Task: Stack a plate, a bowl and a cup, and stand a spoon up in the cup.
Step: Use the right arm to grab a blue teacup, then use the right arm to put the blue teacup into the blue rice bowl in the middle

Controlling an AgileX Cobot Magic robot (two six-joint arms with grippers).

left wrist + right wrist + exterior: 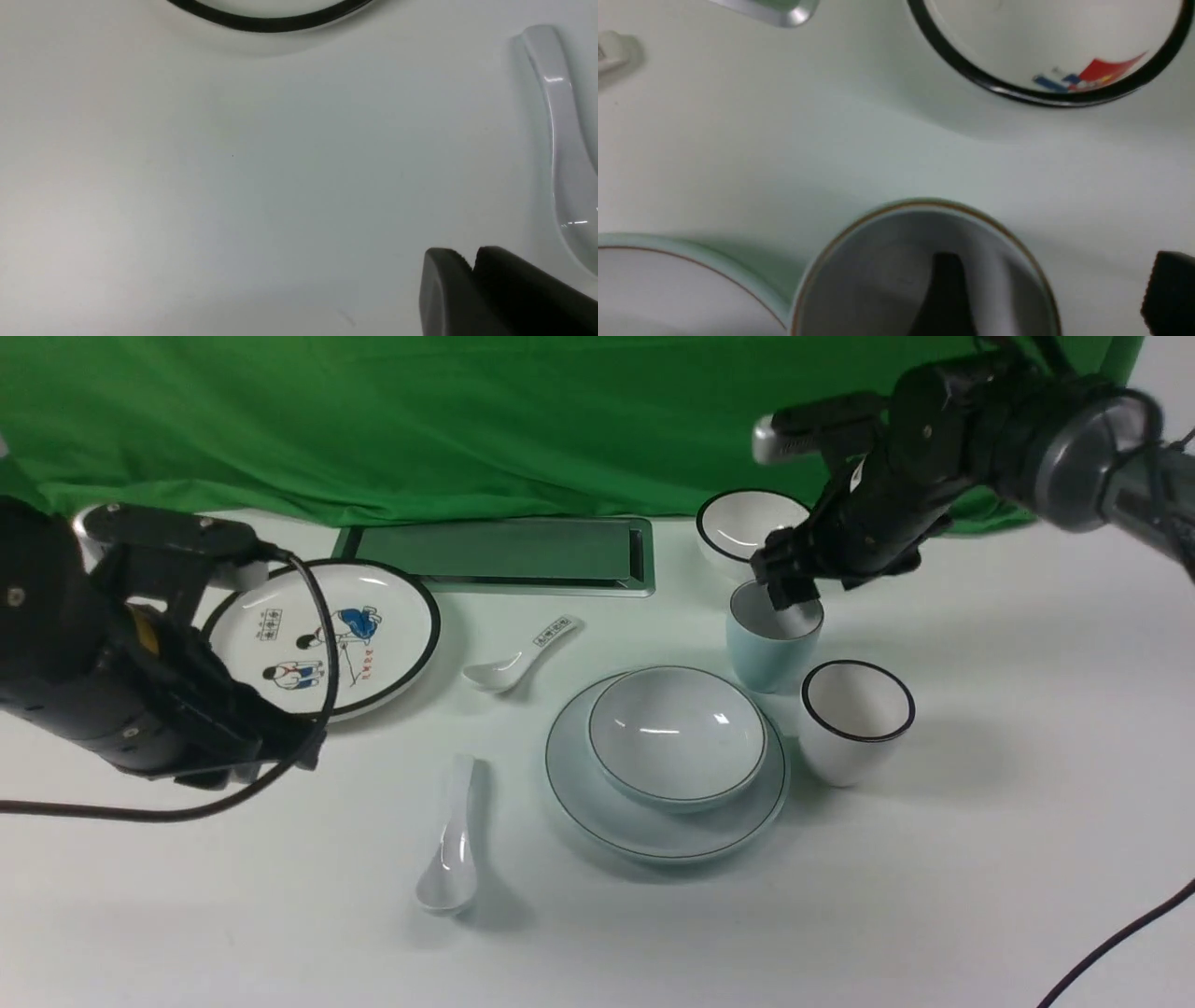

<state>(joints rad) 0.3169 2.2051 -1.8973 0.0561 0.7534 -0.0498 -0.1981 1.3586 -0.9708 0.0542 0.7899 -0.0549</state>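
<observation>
Front view, white spoon (451,859) lengthwise, handle pointing toward green cloth (420,429), right tool (1059,263) open at cup (770,658), left tool (469,263) clenched

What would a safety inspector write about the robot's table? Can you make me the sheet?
Surface: white table, no spills seen
Job's things: pale bowl on plain plate; pale blue-green cup upright beside them; plain white spoon lying flat
Clutter: painted plate, marked spoon, black-rimmed cup, black-rimmed bowl, green tray
Left gripper: jaws look shut, nothing held
Right gripper: jaws open, straddling the cup's wall
Cables: black, by left arm and near corner
Surroundings: green cloth behind
</observation>
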